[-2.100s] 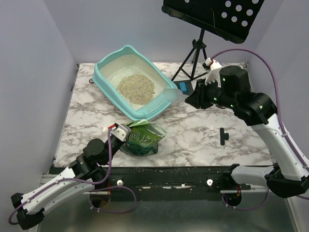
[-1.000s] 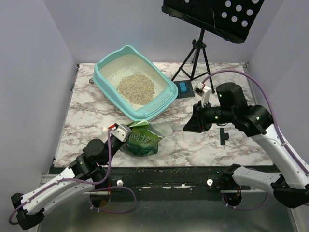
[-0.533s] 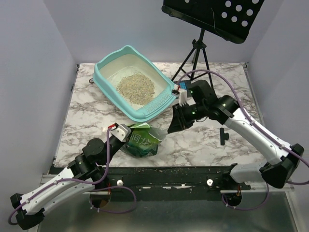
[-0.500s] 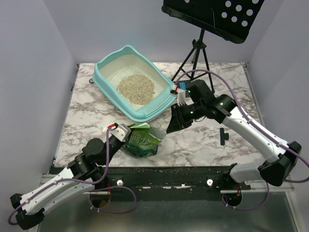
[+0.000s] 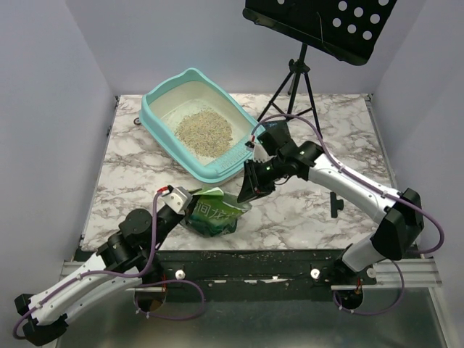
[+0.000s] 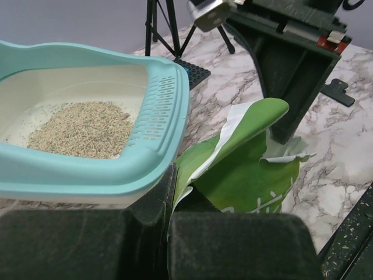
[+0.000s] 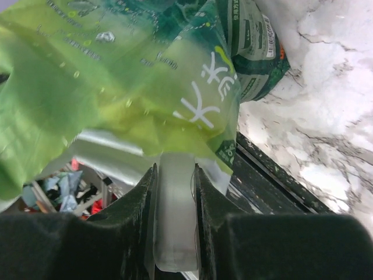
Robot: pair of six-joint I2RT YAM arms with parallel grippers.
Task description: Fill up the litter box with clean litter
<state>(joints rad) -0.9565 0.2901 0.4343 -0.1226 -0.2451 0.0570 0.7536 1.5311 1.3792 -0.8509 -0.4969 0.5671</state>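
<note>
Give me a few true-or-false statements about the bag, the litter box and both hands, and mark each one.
1. The litter box holds a pile of litter. True.
2. The left hand is open, clear of the green bag. False: it is shut on the bag's edge.
3. The right hand grips a translucent scoop at the bag. True.
4. The bag lies inside the litter box. False: it lies on the table, in front of the box.

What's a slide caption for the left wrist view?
Left end effector pinching the green bag beside the litter box, clean litter piled inside.
</note>
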